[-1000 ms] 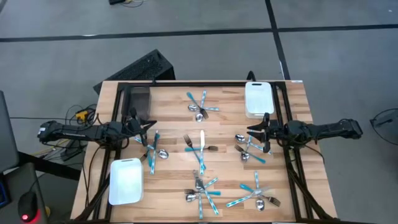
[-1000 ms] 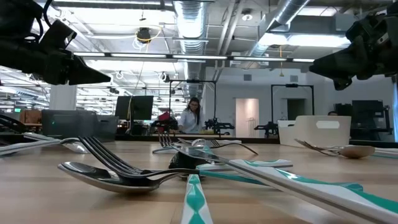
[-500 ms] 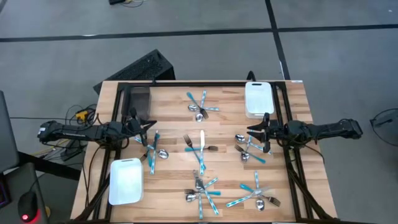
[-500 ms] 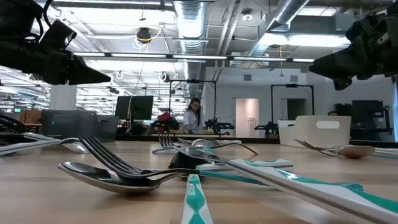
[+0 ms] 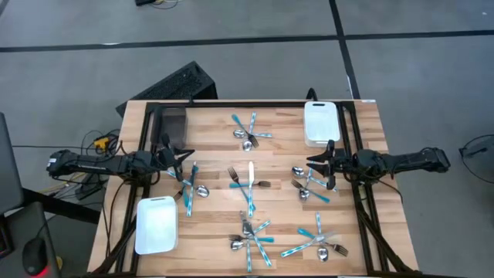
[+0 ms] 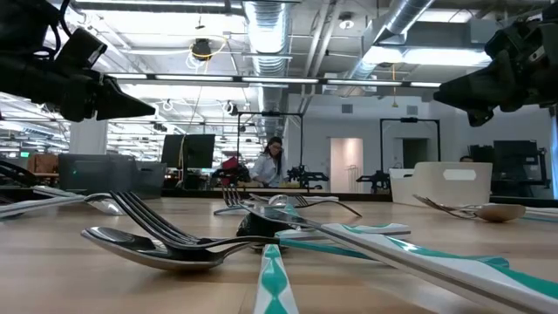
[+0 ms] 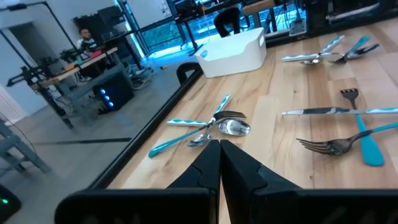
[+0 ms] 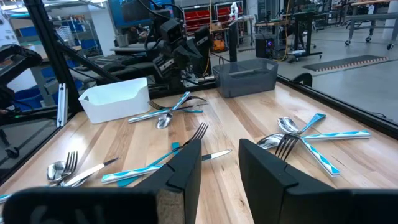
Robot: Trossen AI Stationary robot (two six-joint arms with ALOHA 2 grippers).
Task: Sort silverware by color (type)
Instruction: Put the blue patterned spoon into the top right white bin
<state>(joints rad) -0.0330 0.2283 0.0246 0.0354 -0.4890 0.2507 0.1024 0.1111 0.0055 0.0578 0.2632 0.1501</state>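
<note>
Two slim, dark grey, jointed robot arms of matte metal and plastic reach in from opposite table edges, each ending in a two-finger gripper. The left gripper (image 7: pixel 219 163) has two black, smooth, wedge-shaped fingers tapering to narrow tips. The right gripper (image 8: pixel 219 163) has two broader black fingers with flat inner faces and squared, blocky outlines.

The silverware (image 5: pixel 250 181), shiny heads on teal handles, lies flat in six crossed clusters: at 12, 9, centre, 3, 6 and 5 o'clock on the bench (image 5: pixel 216 139).
</note>
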